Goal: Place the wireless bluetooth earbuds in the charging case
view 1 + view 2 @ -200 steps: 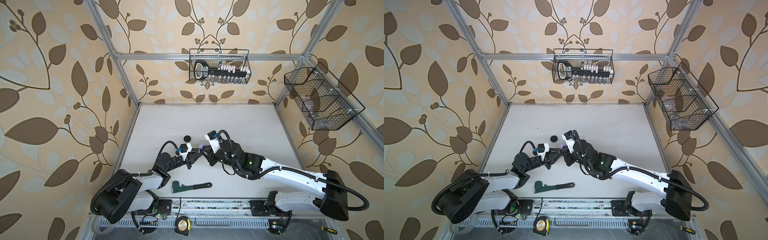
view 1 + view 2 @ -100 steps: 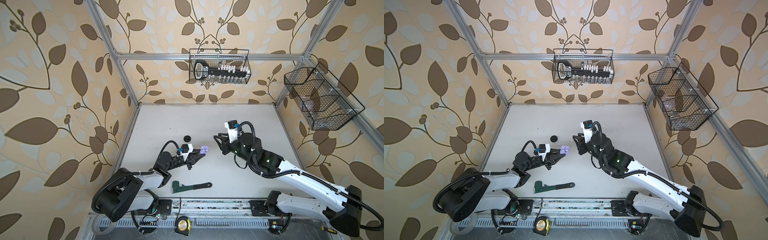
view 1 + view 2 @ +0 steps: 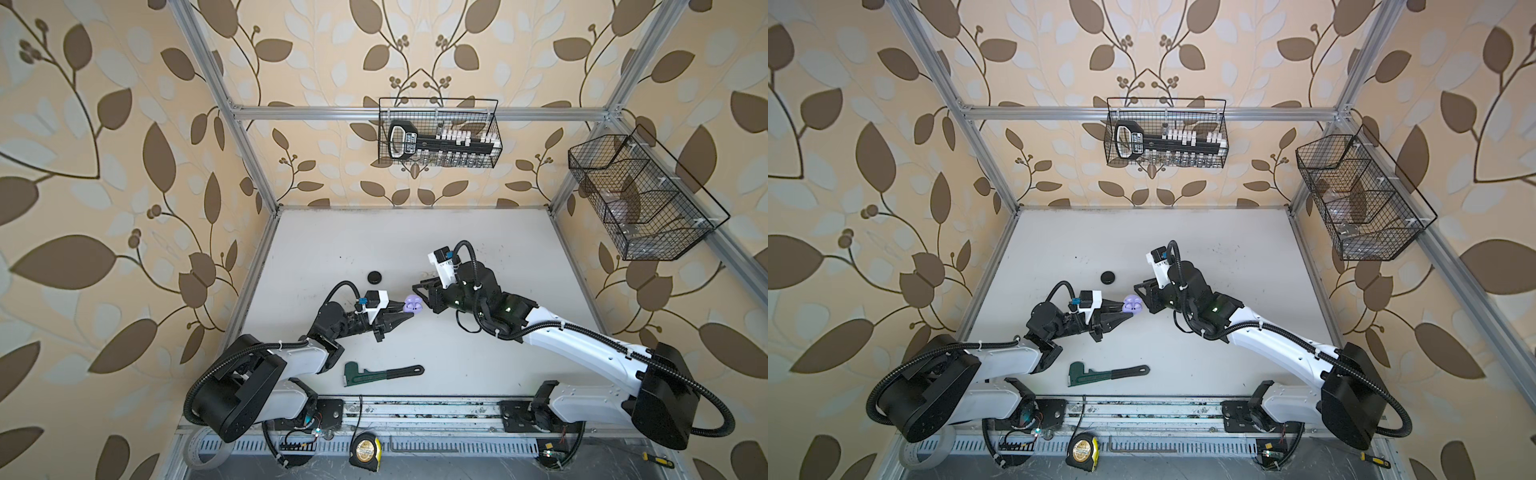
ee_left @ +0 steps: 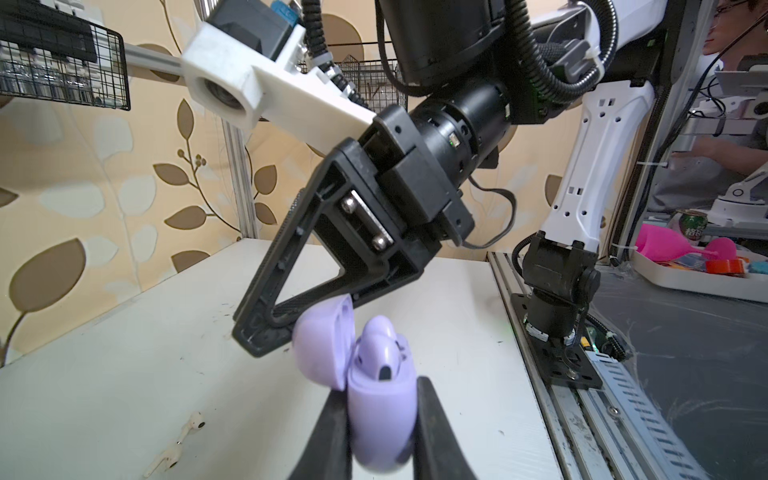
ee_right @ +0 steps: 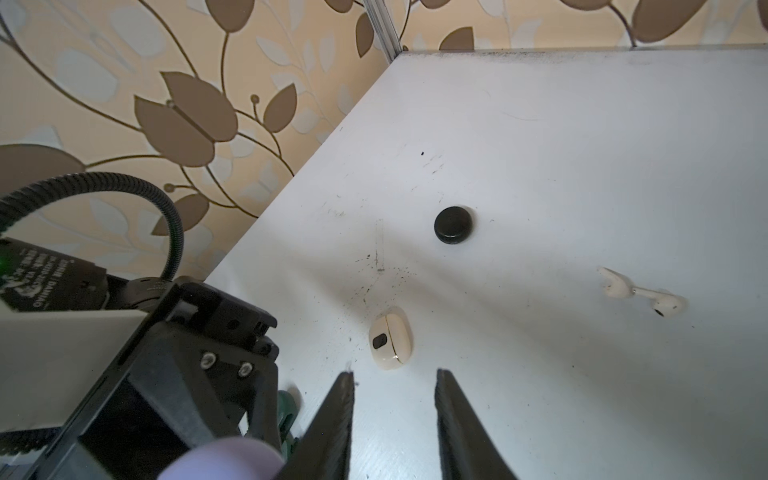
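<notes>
White tabletop (image 3: pixel 415 249), left claw (image 4: pixel 380 395) tight around open lilac case (image 4: pixel 382 419) with lilac earbuds (image 4: pixel 380 345) inside, right claw (image 5: pixel 395 378) apart

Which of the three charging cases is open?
The lilac case in the left pincer, lid raised; the cream case and the black case lie closed.

View from above of a white table (image 3: pixel 1225 257) with two robot arms. The left gripper (image 3: pixel 1126 311) pinches a lilac charging case (image 3: pixel 1133 306), and the right gripper (image 3: pixel 1139 289) hangs just beside it. A small black disc (image 3: pixel 1108 277) lies nearby, and a green wrench (image 3: pixel 1106 375) lies towards the front edge.
</notes>
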